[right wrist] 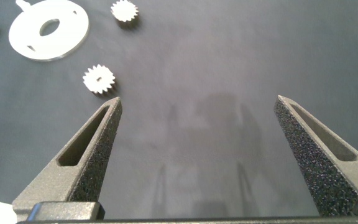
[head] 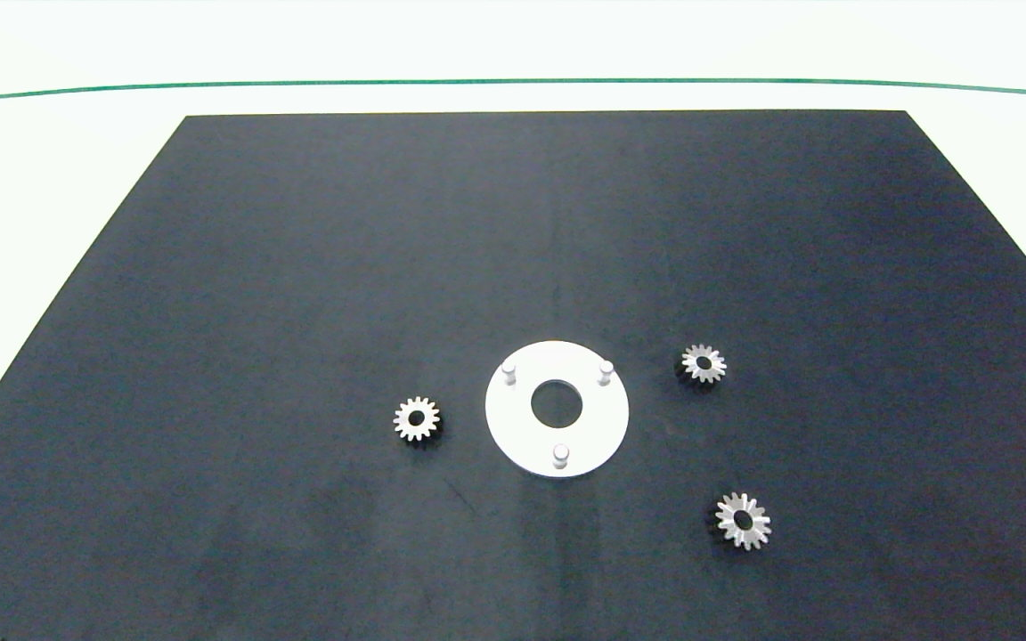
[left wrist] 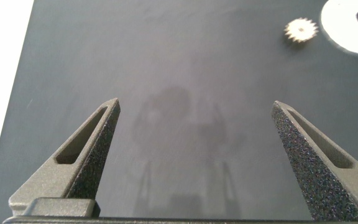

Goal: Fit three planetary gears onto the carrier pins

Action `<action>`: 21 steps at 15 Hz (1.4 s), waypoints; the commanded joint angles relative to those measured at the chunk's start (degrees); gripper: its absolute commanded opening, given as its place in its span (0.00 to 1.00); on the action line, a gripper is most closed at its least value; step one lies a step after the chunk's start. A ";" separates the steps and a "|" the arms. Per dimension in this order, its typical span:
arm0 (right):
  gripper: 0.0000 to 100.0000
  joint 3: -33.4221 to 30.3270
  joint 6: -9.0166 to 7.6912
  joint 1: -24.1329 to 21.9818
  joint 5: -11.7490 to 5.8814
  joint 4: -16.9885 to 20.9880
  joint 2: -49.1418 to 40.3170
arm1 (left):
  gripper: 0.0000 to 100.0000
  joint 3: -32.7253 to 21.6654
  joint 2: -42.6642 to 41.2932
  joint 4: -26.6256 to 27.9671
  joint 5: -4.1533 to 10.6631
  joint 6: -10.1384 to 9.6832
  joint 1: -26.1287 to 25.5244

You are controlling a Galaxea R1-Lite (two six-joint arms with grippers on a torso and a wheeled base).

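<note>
A flat white round disc (head: 598,425) with a large centre hole lies on the dark mat, and three bare carrier pins (head: 560,457) stand on it in a triangle. Three small silver planetary gears lie flat around it: one (head: 416,418) to its left, one (head: 704,363) to its right, one (head: 743,521) at the front right. No arm shows in the head view. My left gripper (left wrist: 196,106) hangs open over bare mat, well apart from the left gear (left wrist: 301,30) and the disc (left wrist: 344,22). My right gripper (right wrist: 197,102) is open too, with a gear (right wrist: 99,79) just beyond one fingertip and the disc (right wrist: 64,28) farther off.
The dark mat (head: 299,267) covers most of the white table (head: 50,178). A green line (head: 513,82) runs across the table behind the mat. Another gear (right wrist: 124,10) shows past the disc in the right wrist view.
</note>
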 commanded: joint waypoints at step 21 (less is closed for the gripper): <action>1.00 -21.79 -11.86 17.47 0.88 10.96 52.11 | 1.00 -27.37 41.46 13.30 -0.97 9.22 -7.25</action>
